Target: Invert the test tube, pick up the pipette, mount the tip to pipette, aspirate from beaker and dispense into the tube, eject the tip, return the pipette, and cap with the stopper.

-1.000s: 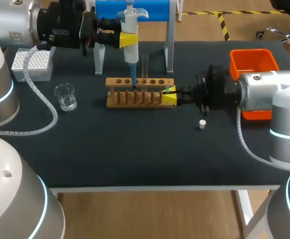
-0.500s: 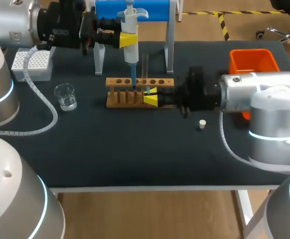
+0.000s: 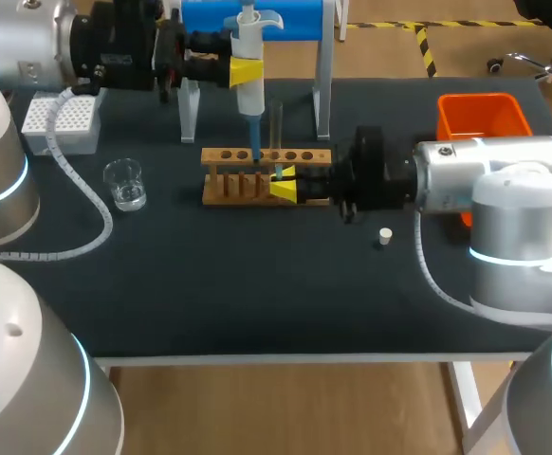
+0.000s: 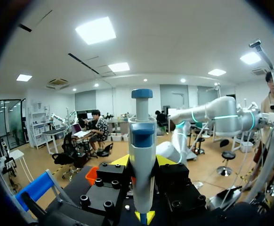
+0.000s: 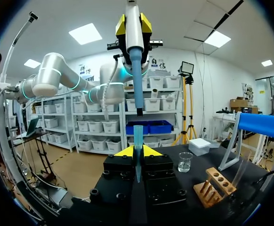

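Far to the left on the dark worktop (image 3: 257,284) sits the white tip box (image 3: 63,118), and near it the little beaker (image 3: 124,182) with some clear water in it. I judge no water has been drawn up yet.

Next comes the left end effector (image 3: 246,71). Its yellow fingers are closed on both sides of the pipette (image 3: 249,100), so the pick-up step is done. The pipette hangs above the wooden rack (image 3: 238,156). It stands straight up and down, button on top and thin blue nose pointing down.

The test tube (image 3: 276,123) stands up tall in the rack, in one of the holes. I think it has been turned the right way, but I cannot see its open end.

The right end effector (image 3: 282,185) is held higher than the rack. Its fingers are pinched on a small blue tip (image 5: 137,136). The tip stands upright, wide mouth up and point down, below and a little to the right of the pipette's nose. In the right wrist view there is a small gap between them, so the tip is not on yet.

The white stopper (image 3: 384,236) lies alone on the worktop, well apart from the tube, and the orange bin (image 3: 480,114) sits far right.

Left to do, as I see it: push the tip on, suck up water, fill the tube, drop the tip, put the pipette back, cap the tube
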Robot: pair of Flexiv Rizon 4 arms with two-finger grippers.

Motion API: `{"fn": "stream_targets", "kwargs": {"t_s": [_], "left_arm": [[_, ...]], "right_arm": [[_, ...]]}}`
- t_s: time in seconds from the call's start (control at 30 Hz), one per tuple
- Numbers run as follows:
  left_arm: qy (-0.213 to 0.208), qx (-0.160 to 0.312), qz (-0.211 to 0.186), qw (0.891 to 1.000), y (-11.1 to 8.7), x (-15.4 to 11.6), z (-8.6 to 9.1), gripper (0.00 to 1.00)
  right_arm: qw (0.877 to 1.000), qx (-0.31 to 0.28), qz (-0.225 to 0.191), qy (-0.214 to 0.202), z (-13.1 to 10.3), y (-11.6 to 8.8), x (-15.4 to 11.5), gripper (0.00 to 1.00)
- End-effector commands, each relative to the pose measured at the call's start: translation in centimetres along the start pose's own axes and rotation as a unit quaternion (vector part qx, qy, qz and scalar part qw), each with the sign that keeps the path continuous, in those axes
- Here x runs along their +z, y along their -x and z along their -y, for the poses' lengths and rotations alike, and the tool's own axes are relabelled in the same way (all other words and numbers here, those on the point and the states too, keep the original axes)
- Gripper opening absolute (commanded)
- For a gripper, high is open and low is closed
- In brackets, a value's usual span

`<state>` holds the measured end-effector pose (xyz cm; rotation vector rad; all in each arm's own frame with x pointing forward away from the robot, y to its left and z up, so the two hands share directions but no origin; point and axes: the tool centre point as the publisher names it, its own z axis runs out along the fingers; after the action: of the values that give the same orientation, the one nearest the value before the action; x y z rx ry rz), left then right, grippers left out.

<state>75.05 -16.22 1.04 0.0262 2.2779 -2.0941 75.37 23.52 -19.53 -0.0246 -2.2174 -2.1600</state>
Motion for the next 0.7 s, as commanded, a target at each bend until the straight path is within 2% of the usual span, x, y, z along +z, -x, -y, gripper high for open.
{"fn": "stream_targets", "kwargs": {"t_s": [0.03,0.17,0.37,0.7], "left_arm": [[0.005,-0.004,0.018,1.0,-0.97,0.01,0.17,0.0],[0.003,-0.009,0.033,0.999,-1.25,0.28,0.19,0.0],[-0.008,-0.012,0.037,0.999,-1.44,0.52,0.17,0.0],[-0.004,-0.01,0.037,0.999,-1.52,0.56,0.21,0.0]], "right_arm": [[1.0,-0.001,0.001,0.001,0.08,-0.03,-0.03,0.0],[1.0,-0.001,0.001,0.001,0.08,-0.03,-0.03,0.0],[1.0,-0.001,0.001,0.001,0.08,-0.03,-0.03,0.0],[1.0,-0.001,0.001,0.001,0.08,-0.03,-0.03,0.0]]}}
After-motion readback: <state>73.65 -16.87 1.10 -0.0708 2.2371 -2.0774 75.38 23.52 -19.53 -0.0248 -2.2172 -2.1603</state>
